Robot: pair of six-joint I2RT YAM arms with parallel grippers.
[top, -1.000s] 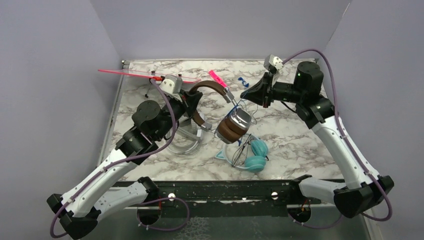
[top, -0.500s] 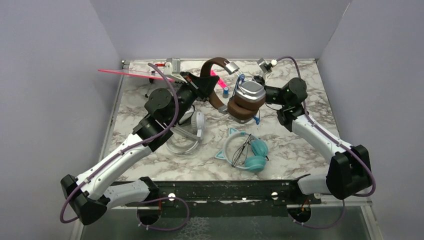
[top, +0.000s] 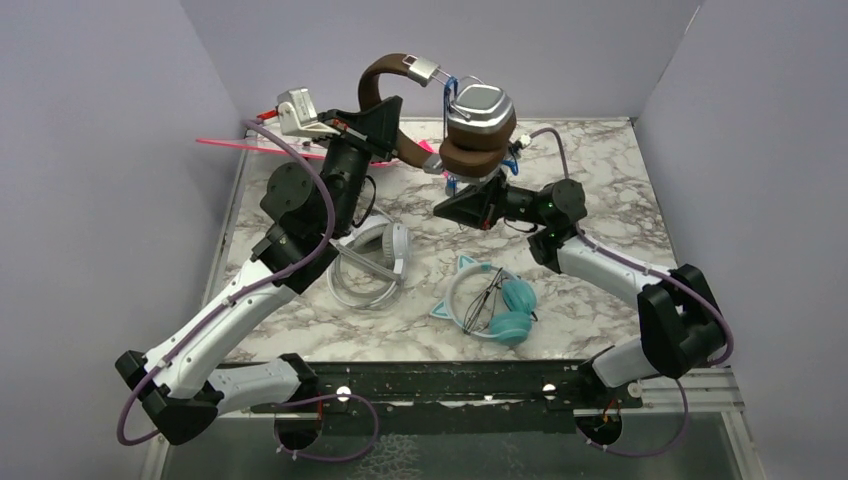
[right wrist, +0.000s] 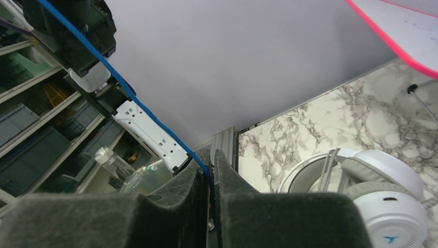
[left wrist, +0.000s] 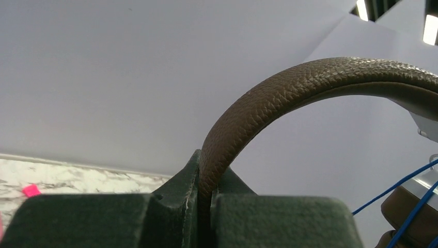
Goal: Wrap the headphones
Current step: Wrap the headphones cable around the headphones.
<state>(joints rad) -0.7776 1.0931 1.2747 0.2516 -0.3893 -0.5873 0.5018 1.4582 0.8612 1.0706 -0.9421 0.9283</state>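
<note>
My left gripper (top: 385, 118) (left wrist: 206, 170) is shut on the leather headband of the brown headphones (top: 478, 125) (left wrist: 289, 98) and holds them high above the back of the table. Their cups hang to the right, and a blue cord (top: 452, 92) (right wrist: 103, 67) is looped around them. Just below the cups, my right gripper (top: 447, 208) (right wrist: 212, 155) points left, its fingers closed to a narrow slit with the blue cord running between them. The white-grey headphones (top: 385, 250) (right wrist: 387, 206) lie on the table under the left arm. The teal cat-ear headphones (top: 500, 305) lie at centre front.
A clear sheet with a pink edge (top: 240, 145) (right wrist: 403, 26) sticks out at the back left corner. A small pink piece (left wrist: 31, 190) lies on the marble table (top: 600, 290) near the back wall. Lavender walls close in three sides.
The left arm has lifted the brown headphones from the table middle up toward the back wall. The right gripper has shifted a little left to just under the cups, on the cord.
</note>
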